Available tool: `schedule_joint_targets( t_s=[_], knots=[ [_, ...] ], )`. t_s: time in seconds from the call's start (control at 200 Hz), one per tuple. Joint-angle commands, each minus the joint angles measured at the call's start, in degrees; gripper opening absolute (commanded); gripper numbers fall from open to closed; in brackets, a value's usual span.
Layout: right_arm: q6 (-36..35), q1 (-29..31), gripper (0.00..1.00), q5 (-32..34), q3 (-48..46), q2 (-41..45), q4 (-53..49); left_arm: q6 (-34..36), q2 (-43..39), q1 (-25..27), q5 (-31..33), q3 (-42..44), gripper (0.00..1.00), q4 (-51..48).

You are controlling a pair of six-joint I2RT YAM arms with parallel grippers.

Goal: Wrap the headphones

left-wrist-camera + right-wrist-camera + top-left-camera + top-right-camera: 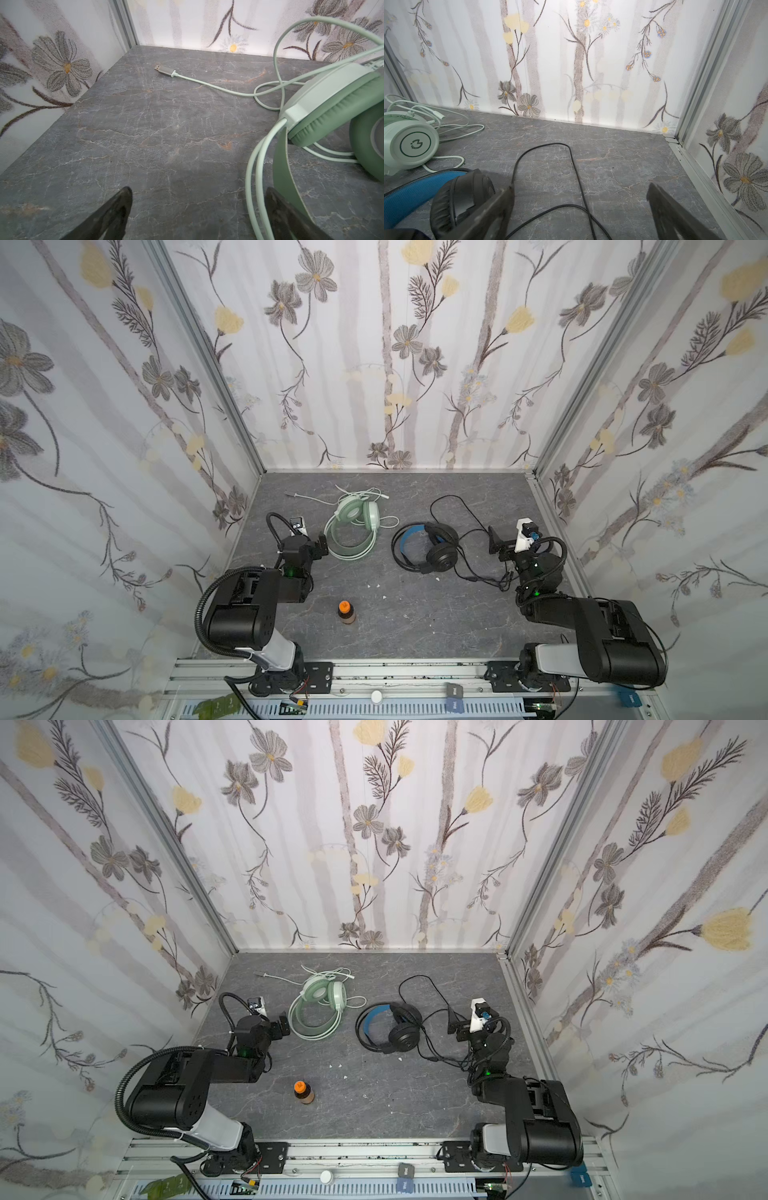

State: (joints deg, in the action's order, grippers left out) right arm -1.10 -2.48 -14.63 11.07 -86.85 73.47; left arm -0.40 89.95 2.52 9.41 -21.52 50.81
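Note:
The mint-green headphones (371,514) (336,994) lie at the back left of the grey table, their white cable (316,499) loose, with its USB plug (165,70) lying flat. The black headphones (442,558) (402,1038) with a blue inner band lie right of centre, and their black cable (457,506) (577,176) sprawls in loops. My left gripper (322,545) (197,188) is open beside the green headband (282,166), holding nothing. My right gripper (494,539) (580,186) is open just right of the black headphones (446,199), over the black cable.
A small bottle with an orange cap (345,612) (303,1091) stands near the front centre. Tiny white scraps (374,585) lie on the table (415,614). Flowered walls close in the back and both sides. An aluminium rail (395,672) carries both arm bases at the front.

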Motion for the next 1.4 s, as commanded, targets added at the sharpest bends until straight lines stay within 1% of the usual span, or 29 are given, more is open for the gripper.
schedule_joint_targets(
  t_s=[0.0,1.259,1.324,1.349,1.394],
  knots=[
    [-0.08,0.08,1.00,0.06,-0.04,-0.08,3.43,-0.04,0.05,-0.07,-0.18,-0.35,1.00,2.28],
    [0.11,0.23,1.00,0.62,-0.10,0.13,3.77,-0.37,-0.27,-0.58,-0.54,-0.46,1.00,2.10],
    [0.23,1.05,1.00,4.75,0.40,3.05,-0.25,-1.13,-2.96,-0.50,1.16,-1.92,1.00,-2.95],
    [0.31,1.52,1.00,6.86,1.11,4.85,-3.34,-1.38,-4.49,-0.52,1.82,-3.19,1.00,-6.35],
    [0.23,1.86,1.00,7.74,2.41,7.64,-8.35,-1.56,-6.93,-0.61,2.39,-5.63,1.00,-13.45]
  ],
)
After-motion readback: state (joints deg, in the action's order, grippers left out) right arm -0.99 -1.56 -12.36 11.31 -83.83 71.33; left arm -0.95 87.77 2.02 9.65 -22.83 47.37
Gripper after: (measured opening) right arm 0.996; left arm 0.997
